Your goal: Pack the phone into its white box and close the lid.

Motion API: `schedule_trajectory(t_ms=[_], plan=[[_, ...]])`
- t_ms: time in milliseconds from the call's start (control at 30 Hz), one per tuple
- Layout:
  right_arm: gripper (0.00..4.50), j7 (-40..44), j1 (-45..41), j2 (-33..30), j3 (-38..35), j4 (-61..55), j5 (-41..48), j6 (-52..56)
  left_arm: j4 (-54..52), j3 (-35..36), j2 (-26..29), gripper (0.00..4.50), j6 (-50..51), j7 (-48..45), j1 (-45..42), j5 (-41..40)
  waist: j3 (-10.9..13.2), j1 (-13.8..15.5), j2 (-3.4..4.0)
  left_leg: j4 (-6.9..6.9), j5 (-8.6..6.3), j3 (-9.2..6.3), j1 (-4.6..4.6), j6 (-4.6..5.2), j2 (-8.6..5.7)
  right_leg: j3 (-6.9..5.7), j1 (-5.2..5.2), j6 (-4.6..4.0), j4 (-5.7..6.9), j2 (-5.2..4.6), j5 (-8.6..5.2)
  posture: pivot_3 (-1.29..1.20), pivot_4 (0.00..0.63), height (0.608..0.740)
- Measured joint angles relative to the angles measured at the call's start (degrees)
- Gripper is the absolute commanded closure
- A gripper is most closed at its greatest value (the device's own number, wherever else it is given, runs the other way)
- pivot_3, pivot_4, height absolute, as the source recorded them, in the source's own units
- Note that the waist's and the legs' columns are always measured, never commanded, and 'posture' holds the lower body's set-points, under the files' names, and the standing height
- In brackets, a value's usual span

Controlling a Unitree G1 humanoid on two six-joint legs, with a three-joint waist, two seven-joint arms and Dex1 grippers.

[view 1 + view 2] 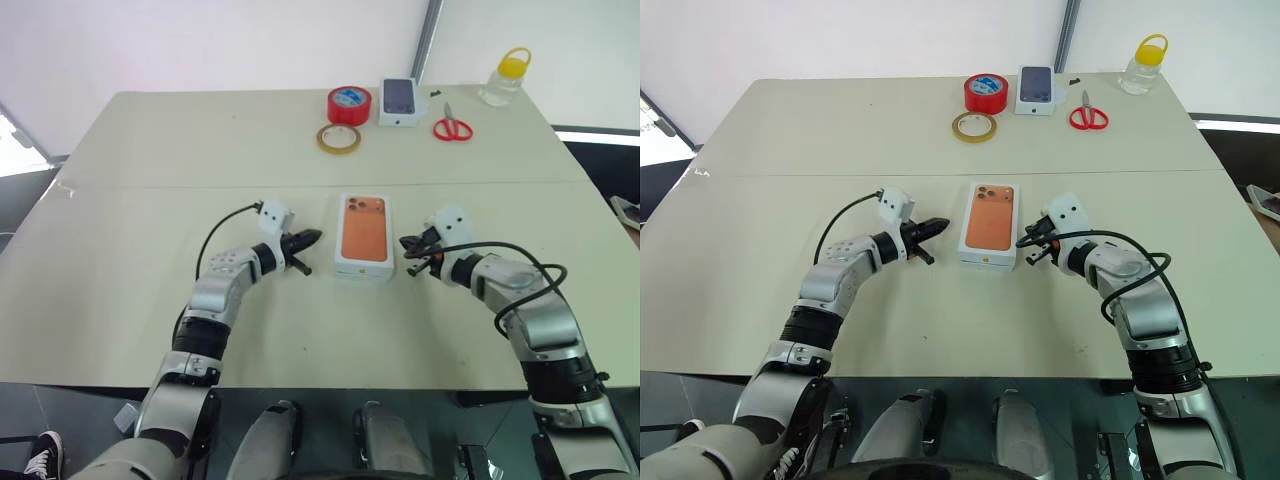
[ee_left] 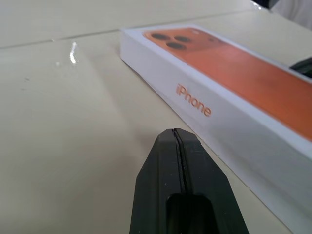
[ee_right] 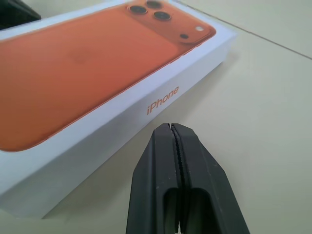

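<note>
At mid-tabletop (image 1: 150, 300) the closed box (image 1: 365, 238) lay flat between the empty, shut left hand (image 1: 311, 239) and right hand (image 1: 411, 247); a careless brush could have skewed its lid.

head cameras look down; wrist cameras closely flank the white box (image 1: 364, 238).

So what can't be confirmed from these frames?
- Inside of the white box: its printed lid covers it in every view, so whether the phone is inside cannot be told.
- Label on the red tape roll: too small in the head views.
- Contents of the bottle: too far off to tell.
</note>
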Motion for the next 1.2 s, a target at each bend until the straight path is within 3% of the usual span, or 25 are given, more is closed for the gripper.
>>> schedule_trajectory(t_ms=[200, 433, 1200], plan=[[4.45, -0.18, -2.18, 0.59, 0.73, 2.94, -0.72, -1.92, 5.58, -0.07, -4.25, 4.50, -2.03, 1.81, -3.62, 0.23, 0.00, -0.09, -0.01, 0.02, 0.01, 0.01, 0.00, -0.03, 0.00, -0.01, 0.01, 0.00, 0.00, 0.00, 0.00, 0.00, 0.150, 0.740], [4.45, -0.28, -2.87, 2.13, 2.14, 4.76, -1.31, -3.04, 8.76, -1.06, -5.35, 4.50, -4.17, 2.08, -3.63, 1.98, 0.00, -0.07, -0.01, 0.03, 0.01, 0.01, 0.00, -0.03, 0.00, 0.00, 0.00, 0.00, 0.02, 0.00, 0.00, 0.00, 0.150, 0.740], [4.45, 1.08, 0.21, 1.87, 1.32, -0.04, -0.19, -1.45, 0.69, -3.12, -3.12, 4.50, -1.63, -0.29, 1.40, 2.10, 0.00, -0.11, 0.00, 0.03, 0.02, 0.01, 0.00, -0.03, 0.01, 0.00, 0.00, 0.00, 0.02, 0.01, 0.00, 0.00, 0.150, 0.740]])
